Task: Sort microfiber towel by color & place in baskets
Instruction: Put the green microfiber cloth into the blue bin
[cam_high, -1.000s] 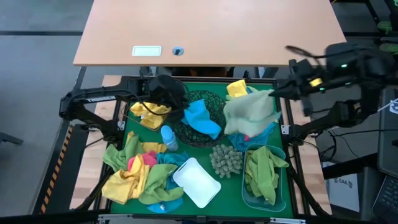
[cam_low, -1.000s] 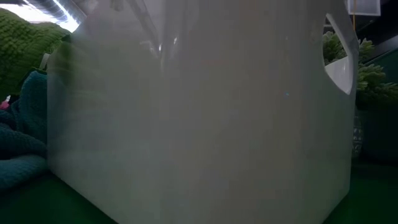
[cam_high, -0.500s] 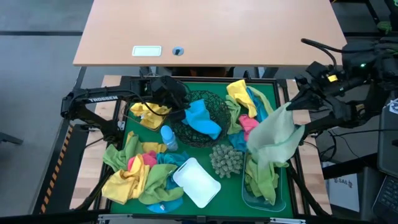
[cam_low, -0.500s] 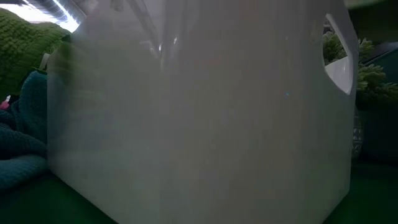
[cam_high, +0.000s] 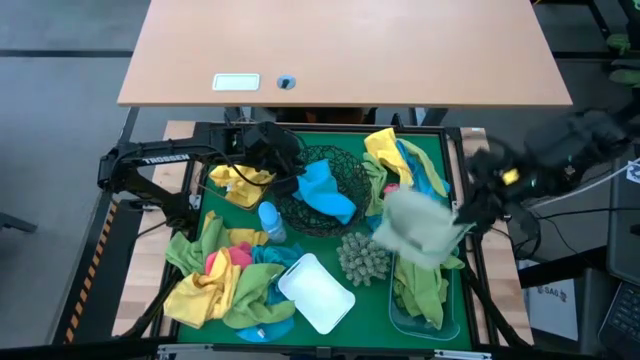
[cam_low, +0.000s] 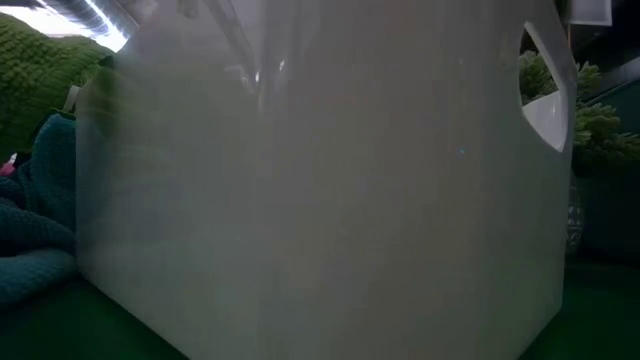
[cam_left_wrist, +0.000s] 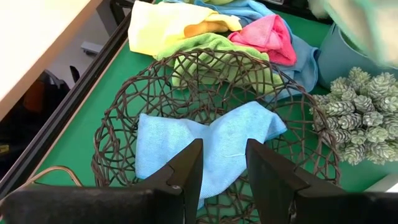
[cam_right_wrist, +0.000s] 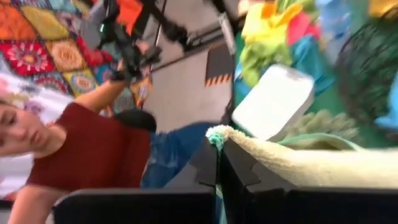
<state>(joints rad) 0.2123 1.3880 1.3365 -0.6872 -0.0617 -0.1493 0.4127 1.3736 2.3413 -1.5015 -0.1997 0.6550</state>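
1. Gripping a pale green towel (cam_high: 418, 228) between closed fingers, the right gripper (cam_high: 470, 208) hangs above the far end of the blue tub (cam_high: 452, 318) at the desk's (cam_high: 322, 238) right edge; green towels (cam_high: 420, 285) already lie in that tub.
2. The left gripper (cam_left_wrist: 222, 163) waits with fingers apart over the black wire bowl (cam_left_wrist: 121, 124) near the desk's far edge, where a blue towel (cam_left_wrist: 214, 140) lies.
3. The white tub (cam_high: 316, 292) sits by the near edge, beside a mixed pile of towels (cam_high: 225, 280) in the near left corner.
4. More towels (cam_high: 395, 165) are heaped at the far right.
5. A person (cam_right_wrist: 87, 152) in a red shirt shows beyond the desk's near edge.
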